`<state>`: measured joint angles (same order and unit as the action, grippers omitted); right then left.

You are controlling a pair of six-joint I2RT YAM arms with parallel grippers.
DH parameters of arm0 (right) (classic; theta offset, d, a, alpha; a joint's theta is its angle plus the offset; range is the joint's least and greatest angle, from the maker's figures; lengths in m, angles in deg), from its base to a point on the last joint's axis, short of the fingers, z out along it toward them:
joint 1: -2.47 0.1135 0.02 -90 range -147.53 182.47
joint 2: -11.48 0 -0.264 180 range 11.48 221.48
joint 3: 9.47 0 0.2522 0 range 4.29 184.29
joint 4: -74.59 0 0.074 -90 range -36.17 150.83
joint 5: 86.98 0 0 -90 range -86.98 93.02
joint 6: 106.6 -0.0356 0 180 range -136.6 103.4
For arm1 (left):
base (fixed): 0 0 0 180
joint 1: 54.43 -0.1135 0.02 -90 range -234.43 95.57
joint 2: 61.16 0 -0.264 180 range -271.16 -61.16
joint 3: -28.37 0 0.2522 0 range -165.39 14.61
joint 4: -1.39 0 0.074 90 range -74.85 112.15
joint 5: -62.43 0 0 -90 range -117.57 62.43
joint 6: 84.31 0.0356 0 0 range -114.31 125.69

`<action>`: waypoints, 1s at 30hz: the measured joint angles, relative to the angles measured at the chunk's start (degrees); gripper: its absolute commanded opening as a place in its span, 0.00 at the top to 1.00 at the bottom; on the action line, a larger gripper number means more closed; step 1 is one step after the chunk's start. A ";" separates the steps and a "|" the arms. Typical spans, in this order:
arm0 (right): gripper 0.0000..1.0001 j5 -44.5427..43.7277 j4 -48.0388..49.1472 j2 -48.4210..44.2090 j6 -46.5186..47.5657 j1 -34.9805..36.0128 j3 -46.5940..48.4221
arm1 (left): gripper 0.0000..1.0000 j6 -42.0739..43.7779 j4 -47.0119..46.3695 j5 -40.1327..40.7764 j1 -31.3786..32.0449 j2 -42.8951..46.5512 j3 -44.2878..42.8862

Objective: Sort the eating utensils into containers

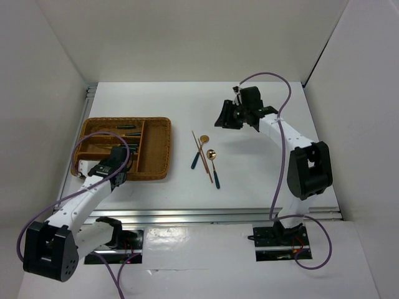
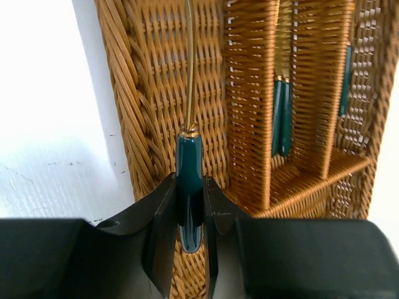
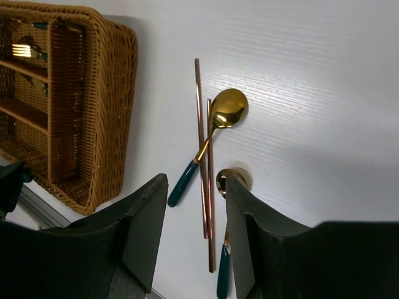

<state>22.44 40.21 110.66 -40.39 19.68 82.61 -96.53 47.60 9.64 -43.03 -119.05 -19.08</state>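
My left gripper (image 2: 190, 212) is shut on the dark teal handle of a utensil (image 2: 189, 168). Its thin gold shaft runs up out of view over the left compartment of the brown wicker tray (image 2: 249, 93). In the top view this gripper (image 1: 118, 157) is over the tray's near part (image 1: 167, 149). My right gripper (image 3: 196, 205) is open and empty, held high above the table (image 1: 225, 117). Below it lie two gold chopsticks (image 3: 201, 137), a gold spoon (image 3: 218, 115) across them, and a second spoon (image 3: 223, 180) partly hidden behind my right finger.
Other teal-handled utensils lie in the tray's narrow compartments (image 2: 282, 118) (image 1: 128, 129), and a gold fork head (image 3: 22, 50) shows there too. The loose utensils (image 1: 206, 159) lie just right of the tray. White walls enclose the table on three sides.
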 measured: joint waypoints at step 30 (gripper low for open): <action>0.51 1.11 -1.09 3.48 1.88 0.00 1.49 | 0.27 -2.32 2.95 -0.22 -0.76 -9.20 -8.98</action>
<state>23.55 39.12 114.13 -38.51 19.68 84.10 -98.84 50.55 9.43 -43.80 -128.25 -28.06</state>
